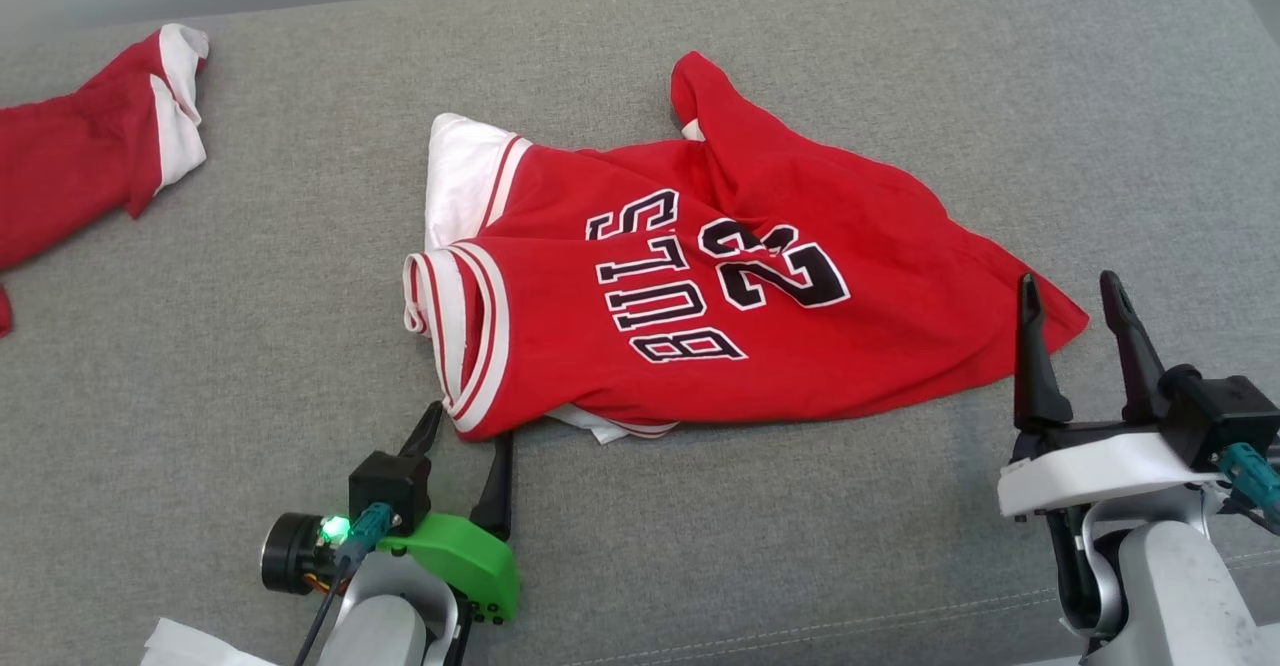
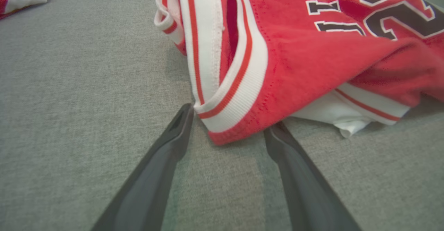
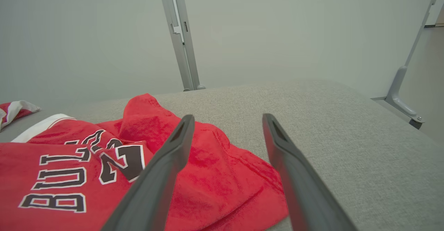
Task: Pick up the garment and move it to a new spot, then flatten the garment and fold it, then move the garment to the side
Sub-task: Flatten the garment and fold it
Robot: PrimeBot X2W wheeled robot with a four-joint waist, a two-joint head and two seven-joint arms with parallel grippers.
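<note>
- Left gripper (image 1: pixel 468 426), lower left of head frame: fingers spread, nothing pinched; tips flank the near striped corner of the garment (image 1: pixel 700 286).
- Right gripper (image 1: pixel 1070 286), lower right: fingers spread, empty, tips just beside the garment's right corner.
- Garment: red jersey, rumpled, centre frame, lying on grey fabric surface (image 1: pixel 250 366).
- Second red-and-white cloth (image 1: pixel 80 146), upper left, well apart.

Red jersey (image 1: pixel 740 276) on grey cushion (image 1: pixel 230 346); left tool (image 1: pixel 470 424) spread at trim, right tool (image 1: pixel 1068 281) spread beside corner.
</note>
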